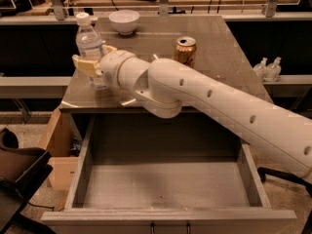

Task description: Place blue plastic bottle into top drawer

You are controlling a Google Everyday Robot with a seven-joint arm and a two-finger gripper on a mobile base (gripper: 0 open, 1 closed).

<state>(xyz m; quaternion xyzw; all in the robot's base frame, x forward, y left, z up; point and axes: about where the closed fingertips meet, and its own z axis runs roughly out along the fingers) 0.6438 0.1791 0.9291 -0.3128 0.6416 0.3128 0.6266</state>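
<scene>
Jaws clasp blue plastic bottle point(89, 38) (upright), tabletop point(219, 48)

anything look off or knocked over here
Nothing stands out. The blue plastic bottle, gold can and white bowl all stand upright on the countertop, with nothing spilled. The gripper is at the bottle. The top drawer is pulled open and sits straight.

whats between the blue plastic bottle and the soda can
In the camera view, the robot's white wrist, then bare countertop; the gripper is at the bottle.
</scene>
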